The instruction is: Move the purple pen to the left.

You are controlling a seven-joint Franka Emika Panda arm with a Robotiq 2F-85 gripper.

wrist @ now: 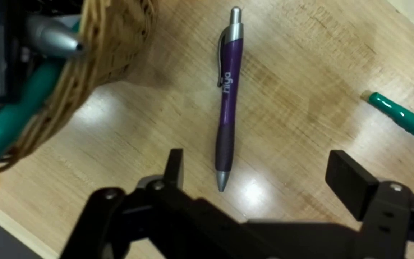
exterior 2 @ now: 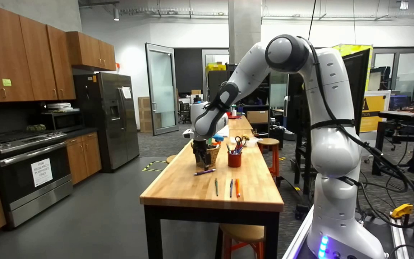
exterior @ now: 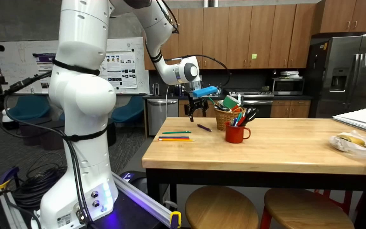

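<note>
Wrist view: a slim purple-and-silver pen (wrist: 230, 97) lies on a wooden table (wrist: 289, 118), best centred under the black two-finger gripper (wrist: 256, 165), spread wide and holding nothing, before any descent. In an exterior view the white jointed arm (exterior 2: 331, 154) arches over; in an exterior view it points down beside a tan wicker basket (exterior: 222, 120)

The purple pen (wrist: 229, 100) near the tabletop (exterior 2: 255, 176) edge facing the oven (exterior 2: 18, 181) is marked "hiya". The paper (exterior 2: 41, 172) on the oven reads "FOR RESEARCH PURPOSES ONLY". The yellow sign (exterior 2: 373, 113) displays a black triangle.
</note>
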